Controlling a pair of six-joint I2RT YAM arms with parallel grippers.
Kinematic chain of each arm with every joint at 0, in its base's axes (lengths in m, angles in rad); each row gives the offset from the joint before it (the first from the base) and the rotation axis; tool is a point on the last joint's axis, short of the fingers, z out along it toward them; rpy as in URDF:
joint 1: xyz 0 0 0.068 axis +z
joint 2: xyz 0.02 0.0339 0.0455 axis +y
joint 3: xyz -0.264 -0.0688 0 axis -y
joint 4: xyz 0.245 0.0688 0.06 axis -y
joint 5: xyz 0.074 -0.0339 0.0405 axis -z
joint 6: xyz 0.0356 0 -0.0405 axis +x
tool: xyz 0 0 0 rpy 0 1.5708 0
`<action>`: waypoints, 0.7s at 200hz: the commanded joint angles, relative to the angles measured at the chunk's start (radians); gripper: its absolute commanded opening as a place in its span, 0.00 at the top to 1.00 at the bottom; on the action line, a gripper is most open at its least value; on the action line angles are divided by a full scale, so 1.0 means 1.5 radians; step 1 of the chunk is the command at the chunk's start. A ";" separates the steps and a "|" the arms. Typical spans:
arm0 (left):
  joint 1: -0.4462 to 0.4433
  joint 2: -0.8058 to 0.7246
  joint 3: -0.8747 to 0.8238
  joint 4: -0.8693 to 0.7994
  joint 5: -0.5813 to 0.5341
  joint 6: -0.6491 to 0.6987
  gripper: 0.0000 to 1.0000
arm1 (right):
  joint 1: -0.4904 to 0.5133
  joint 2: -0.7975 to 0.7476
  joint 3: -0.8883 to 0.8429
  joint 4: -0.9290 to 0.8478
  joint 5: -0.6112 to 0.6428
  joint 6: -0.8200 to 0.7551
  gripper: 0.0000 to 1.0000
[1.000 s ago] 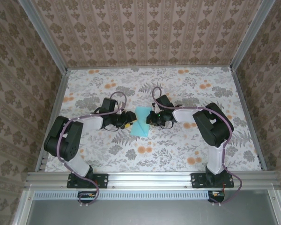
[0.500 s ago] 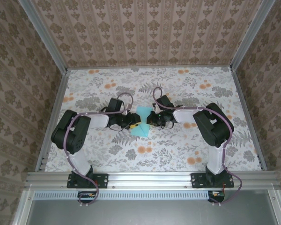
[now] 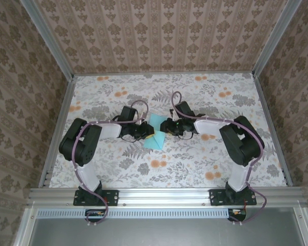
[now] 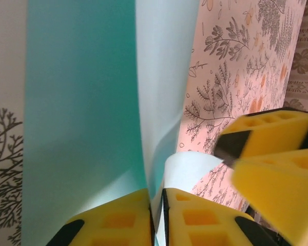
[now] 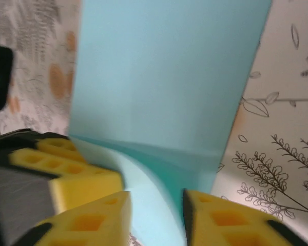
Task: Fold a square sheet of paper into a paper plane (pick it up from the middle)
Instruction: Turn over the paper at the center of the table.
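Nearest, arm bases: both arms are bolted to the aluminium rail along the near edge of the floral worktop. The left base sits toward the near-left corner and the right base toward the near-right corner.
Arms: each one rises from its base, bends at the elbow and reaches inward. The two wrists face each other around the middle of the worktop.
Left gripper: its yellow pads are pressed together on the square sheet of paper. In the left wrist view a thin edge of teal paper runs up out of the narrow slit between the pads.
Right gripper: its jaws are spread. In the right wrist view a curled part of the sheet lies in the gap between the two pads. Whether the sheet touches either pad cannot be told.
Grippers together: they sit just beside each other across the paper. The right gripper's yellow fingers show at the right of the left wrist view.
Sheet: it is near the middle of the worktop, between the two grippers. Part of it lies flat on the floral surface, and part is lifted and curved where the grippers meet.
Farthest: patterned walls rise beyond the far edge and along both side edges.
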 commanded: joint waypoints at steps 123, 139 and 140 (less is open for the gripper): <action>-0.068 -0.195 0.274 -0.648 -0.488 0.271 0.95 | -0.051 -0.441 -0.151 -0.154 0.320 -0.095 0.00; -0.089 -0.176 0.313 -0.690 -0.579 0.279 0.95 | -0.055 -0.466 -0.164 -0.159 0.335 -0.094 0.00; -0.091 -0.175 0.315 -0.692 -0.584 0.279 0.95 | -0.054 -0.467 -0.164 -0.159 0.336 -0.094 0.00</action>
